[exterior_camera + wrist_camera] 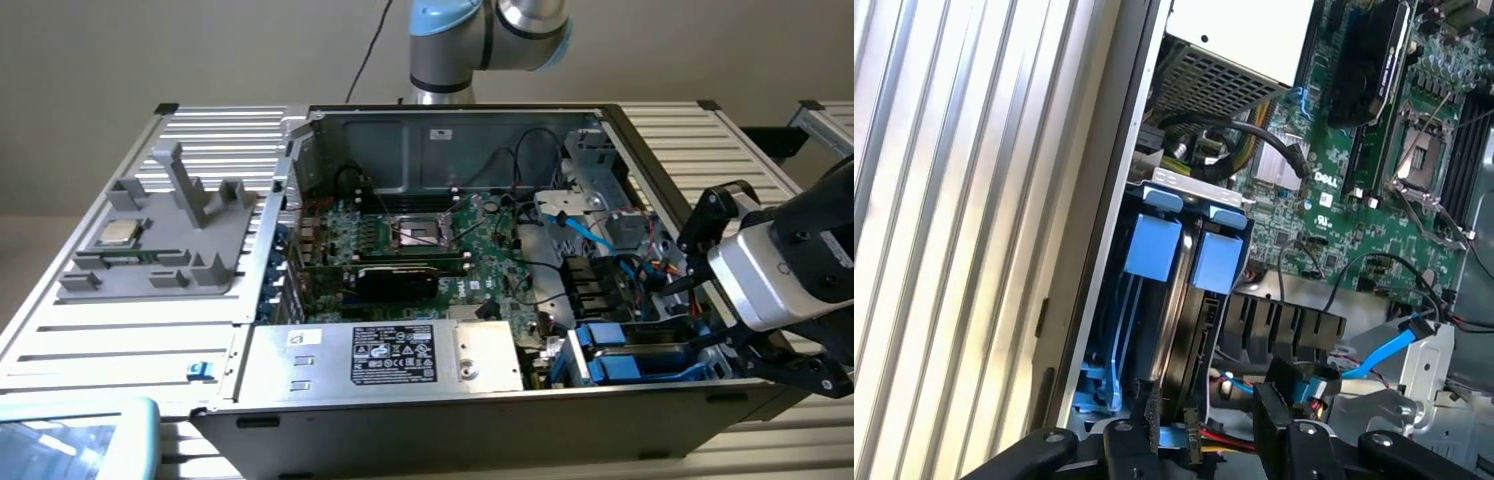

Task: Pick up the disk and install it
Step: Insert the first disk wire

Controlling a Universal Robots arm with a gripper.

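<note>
The disk (1196, 335) stands on edge in the drive bay at the case's front corner. Its dark body sits in a blue frame with a blue end tab (1216, 263). In the exterior view its blue frame (638, 362) lies at the case's lower right. My gripper (1214, 432) hangs just over the disk's near end, open, with black fingers (1144, 430) on either side. The far finger stands clear of the disk. In the exterior view the gripper (694, 315) reaches in over the case's right wall.
A second blue frame (1152, 247) sits beside the disk in the same bay. The grey power supply box (400, 355), the motherboard (427, 250) and loose cables (587, 225) crowd the open case. A grey fixture (160, 235) holding a silver chip (118, 232) rests on the slatted table (120, 330).
</note>
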